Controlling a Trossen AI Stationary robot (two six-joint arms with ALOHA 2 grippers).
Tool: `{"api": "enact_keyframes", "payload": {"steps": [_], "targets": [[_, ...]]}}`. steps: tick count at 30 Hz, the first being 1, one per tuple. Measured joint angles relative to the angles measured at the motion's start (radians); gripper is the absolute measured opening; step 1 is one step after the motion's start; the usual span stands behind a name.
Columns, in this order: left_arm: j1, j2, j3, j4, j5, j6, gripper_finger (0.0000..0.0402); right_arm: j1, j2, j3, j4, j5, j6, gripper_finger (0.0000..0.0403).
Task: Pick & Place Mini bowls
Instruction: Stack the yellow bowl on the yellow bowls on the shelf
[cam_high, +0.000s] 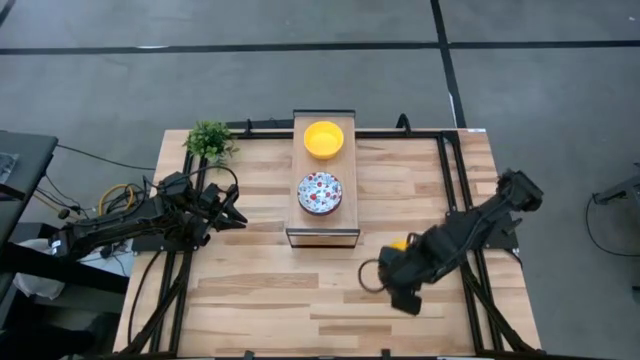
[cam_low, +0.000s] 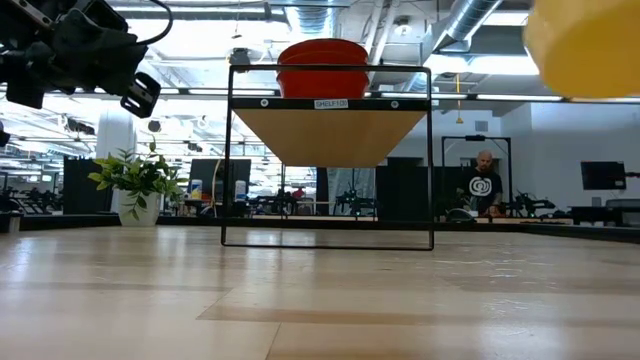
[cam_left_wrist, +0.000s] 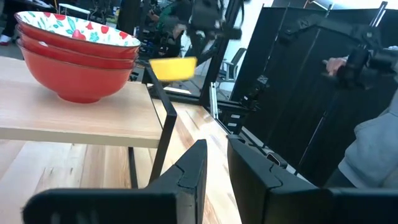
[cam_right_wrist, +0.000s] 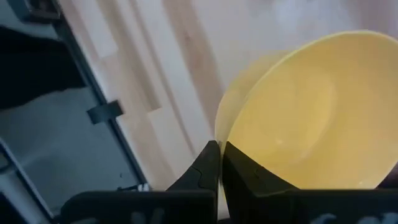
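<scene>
A yellow mini bowl (cam_high: 400, 243) hangs in my right gripper (cam_high: 394, 260) above the table's right middle; the low view shows this bowl (cam_low: 585, 45) lifted high. On the raised wooden shelf (cam_high: 323, 232) sit another yellow bowl (cam_high: 323, 139) at the far end and a stack of floral bowls (cam_high: 320, 193), red on the outside (cam_left_wrist: 78, 56), nearer. My left gripper (cam_high: 236, 215) hovers left of the shelf, slightly open (cam_left_wrist: 216, 165) and holding nothing. My right gripper (cam_right_wrist: 220, 149) pinches the yellow bowl by its rim (cam_right_wrist: 225, 127), one finger inside the bowl and one against the outer wall. The bowl is lifted clear of the table and tilted, its hollow facing the wrist camera.
A small potted plant (cam_high: 208, 140) stands at the table's far left corner. The shelf rests on a black wire frame (cam_low: 327, 238). Bare wood lies along the near edge (cam_high: 300, 320). A person (cam_low: 485, 185) stands in the room beyond the table.
</scene>
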Motion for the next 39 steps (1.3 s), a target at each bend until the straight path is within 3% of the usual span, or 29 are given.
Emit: {"api": "enact_keyframes", "payload": {"steps": [10, 26, 32, 39], "targets": [[0.0, 0.0, 0.0, 0.0, 0.0, 0.0, 0.0063, -0.141, -0.069, 0.108, -0.157, 0.141, -0.182, 0.0], [0.0, 0.001, 0.0, 0.0, 0.0, 0.0, 0.0063, -0.62, -0.061, 0.221, -0.144, 0.274, -1.004, 0.0], [0.0, 0.001, 0.0, 0.0, 0.0, 0.0, 0.0063, -0.773, 0.002, 0.305, -0.104, 0.283, -1.279, 0.0], [0.0, 0.012, 0.0, 0.003, 0.0, 0.008, 0.0063, -0.868, 0.171, 0.481, -0.077, 0.326, -1.563, 0.0]]}}
